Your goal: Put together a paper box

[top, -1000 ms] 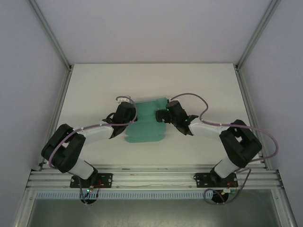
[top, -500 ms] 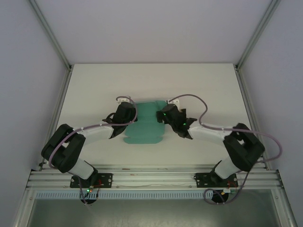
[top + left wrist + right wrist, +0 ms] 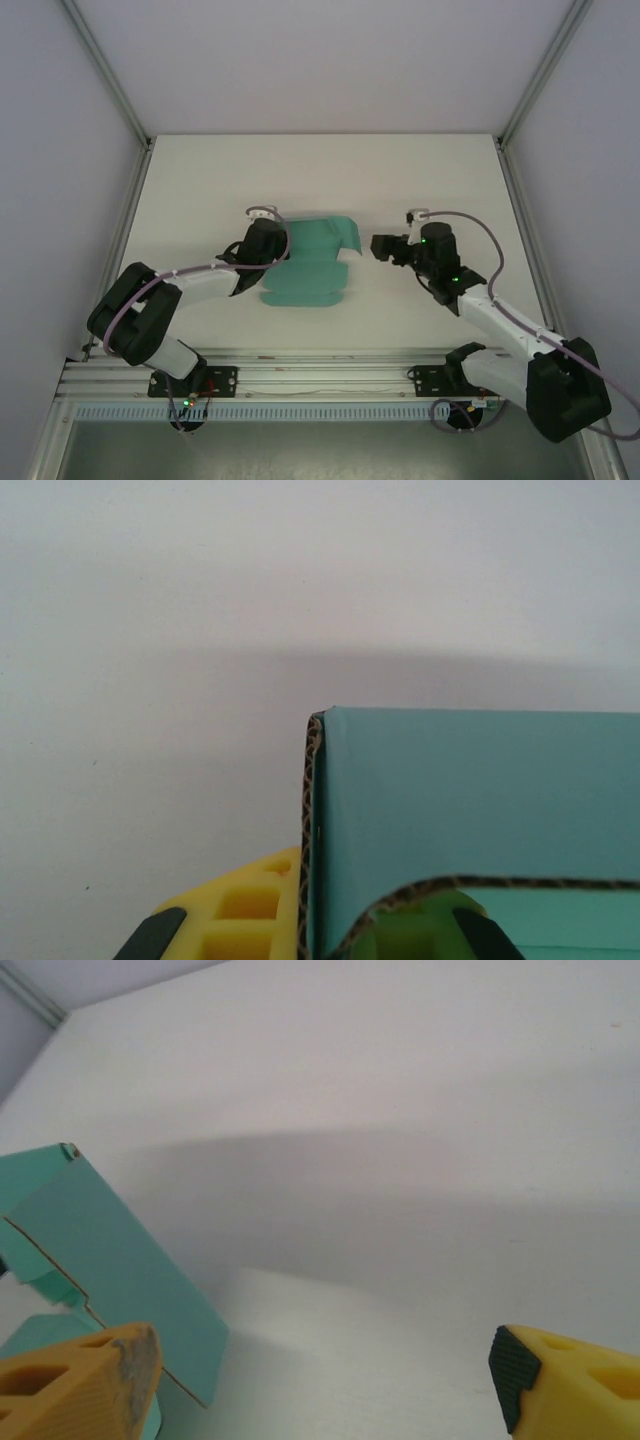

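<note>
The left pincer (image 3: 268, 243) is clamped tight on the left edge of the paper box (image 3: 310, 268) (corrugated core visible at the cut edge). The plain teal card lies to its right on the tabletop (image 3: 430, 180), several flaps raised. The right pincer (image 3: 381, 246) stands wide apart and holds nothing, with the card near its left, not touching.

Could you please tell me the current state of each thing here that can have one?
paper box: unassembled, a partly folded sheet with several panels raised.
left claw: shut on one of the paper box's raised panels.
right claw: open, empty, apart from the paper box.
</note>
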